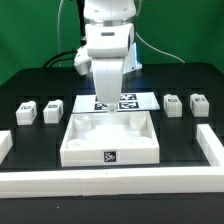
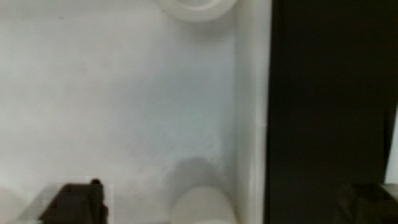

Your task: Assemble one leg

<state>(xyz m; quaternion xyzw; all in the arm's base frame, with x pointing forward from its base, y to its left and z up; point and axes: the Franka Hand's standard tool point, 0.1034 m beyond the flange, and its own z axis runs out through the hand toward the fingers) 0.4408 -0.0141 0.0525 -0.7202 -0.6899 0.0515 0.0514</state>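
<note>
Four small white legs with tags stand on the black table: two at the exterior view's left (image 1: 27, 112) (image 1: 52, 107) and two at its right (image 1: 173, 104) (image 1: 198, 103). My gripper (image 1: 106, 97) hangs low over the far edge of the large white square panel (image 1: 110, 140), apart from every leg. In the wrist view the gripper (image 2: 231, 205) is open and empty. One dark fingertip (image 2: 75, 203) is over the panel's surface (image 2: 125, 100), the other over the black table. The panel's side edge runs between them. A round corner socket (image 2: 199, 8) shows.
The marker board (image 1: 128, 101) lies behind the panel, partly hidden by the arm. A white barrier runs along the front (image 1: 110, 181) with raised ends at the exterior view's left (image 1: 4, 146) and right (image 1: 212, 142). Cables hang behind the arm.
</note>
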